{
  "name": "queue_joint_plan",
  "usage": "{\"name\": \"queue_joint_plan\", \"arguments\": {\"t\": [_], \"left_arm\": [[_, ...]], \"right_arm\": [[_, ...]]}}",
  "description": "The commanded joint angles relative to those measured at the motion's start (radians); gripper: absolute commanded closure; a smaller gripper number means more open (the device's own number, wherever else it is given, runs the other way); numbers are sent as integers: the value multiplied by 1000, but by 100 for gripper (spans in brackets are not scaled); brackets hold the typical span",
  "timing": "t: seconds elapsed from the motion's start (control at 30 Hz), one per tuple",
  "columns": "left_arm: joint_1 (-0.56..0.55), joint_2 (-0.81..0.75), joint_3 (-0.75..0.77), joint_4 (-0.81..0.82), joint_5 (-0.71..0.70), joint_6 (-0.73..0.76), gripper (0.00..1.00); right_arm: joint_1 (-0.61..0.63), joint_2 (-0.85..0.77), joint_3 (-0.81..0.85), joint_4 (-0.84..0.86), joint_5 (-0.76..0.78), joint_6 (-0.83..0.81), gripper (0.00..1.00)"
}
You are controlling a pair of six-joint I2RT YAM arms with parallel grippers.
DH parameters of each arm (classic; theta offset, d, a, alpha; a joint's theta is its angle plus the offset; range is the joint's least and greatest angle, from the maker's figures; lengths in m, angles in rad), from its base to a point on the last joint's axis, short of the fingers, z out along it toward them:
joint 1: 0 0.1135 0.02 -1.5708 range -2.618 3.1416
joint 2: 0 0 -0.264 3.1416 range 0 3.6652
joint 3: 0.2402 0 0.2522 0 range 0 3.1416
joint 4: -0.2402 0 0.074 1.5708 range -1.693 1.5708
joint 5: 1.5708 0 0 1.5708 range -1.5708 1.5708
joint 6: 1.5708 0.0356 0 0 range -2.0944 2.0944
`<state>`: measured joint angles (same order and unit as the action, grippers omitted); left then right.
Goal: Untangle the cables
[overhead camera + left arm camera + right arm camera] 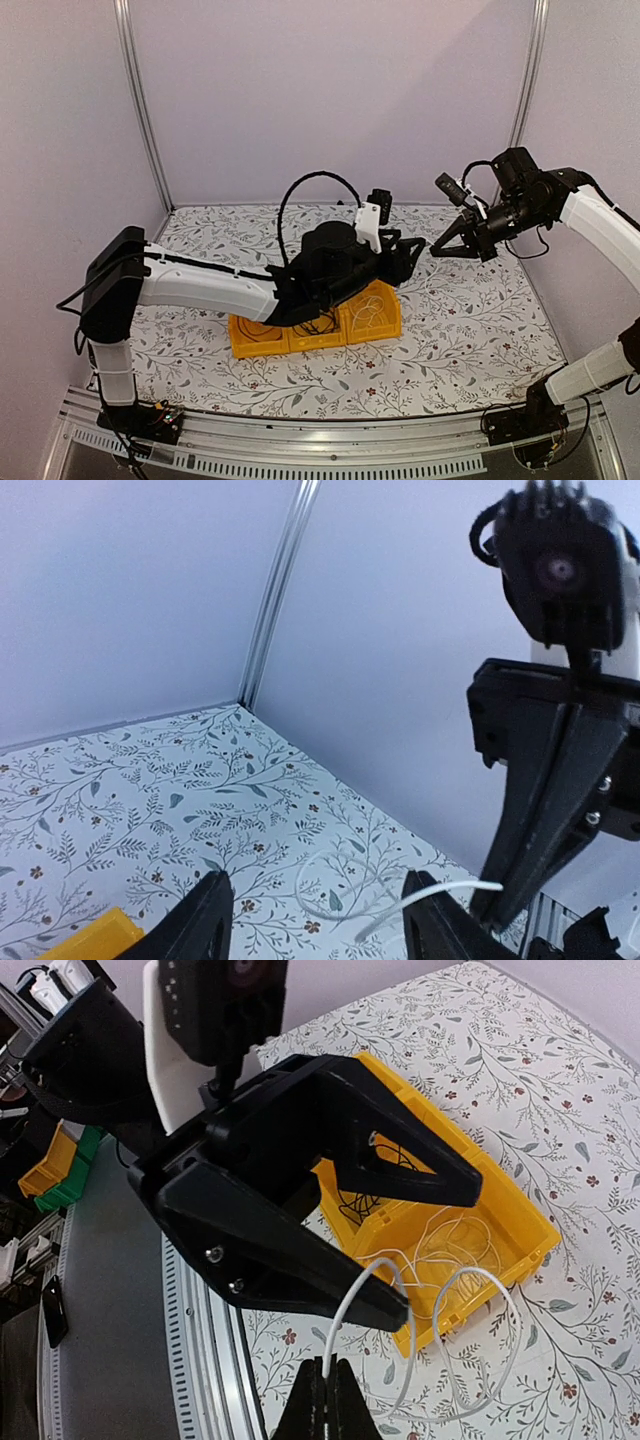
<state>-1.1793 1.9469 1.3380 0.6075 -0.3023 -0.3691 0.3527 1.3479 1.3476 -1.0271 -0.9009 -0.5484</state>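
Observation:
The cables lie partly in a yellow bin [255, 345] [530, 1225]: thin white ones [375, 305] [450, 1245] in its right compartment, thin black ones [318, 325] [372, 1195] in the middle. My right gripper [325, 1400] [435, 249] is shut on one end of a white cable [341, 1316] [434, 894], which arcs up and loops down over the table. My left gripper [318, 880] [438, 1252] [415, 252] faces it, open. The white cable crosses one fingertip [395, 1310], and nothing is pinched between the jaws.
The bin stands mid-table on a floral cloth [470, 320], under my left arm. Grey walls and metal corner posts [140, 100] close the back and sides. A metal rail [330, 440] runs along the near edge. Other small bins [60, 1160] stand off the table.

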Motion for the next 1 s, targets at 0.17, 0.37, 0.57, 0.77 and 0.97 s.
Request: {"name": "queue_joint_plan", "arguments": {"t": [0.17,0.37,0.57,0.77,0.97], "left_arm": [[65,189,185,13,-47,-66,44],[134,208,118,20,-19,-197,53],[198,142,-17,73,-20,-225,61],[287,11,-178,106,-31,-210,64],[330,-138,-321,139,-1,-124,57]], "right_arm": [[5,18,93,-255,-243,-194,100],[4,16,226,-340,-282,-277,100],[5,0,300,-339,-248,-250,100],[5,-3,298,-318,-229,-232,100],[4,-3,275,-283,-205,-212,100]]}}
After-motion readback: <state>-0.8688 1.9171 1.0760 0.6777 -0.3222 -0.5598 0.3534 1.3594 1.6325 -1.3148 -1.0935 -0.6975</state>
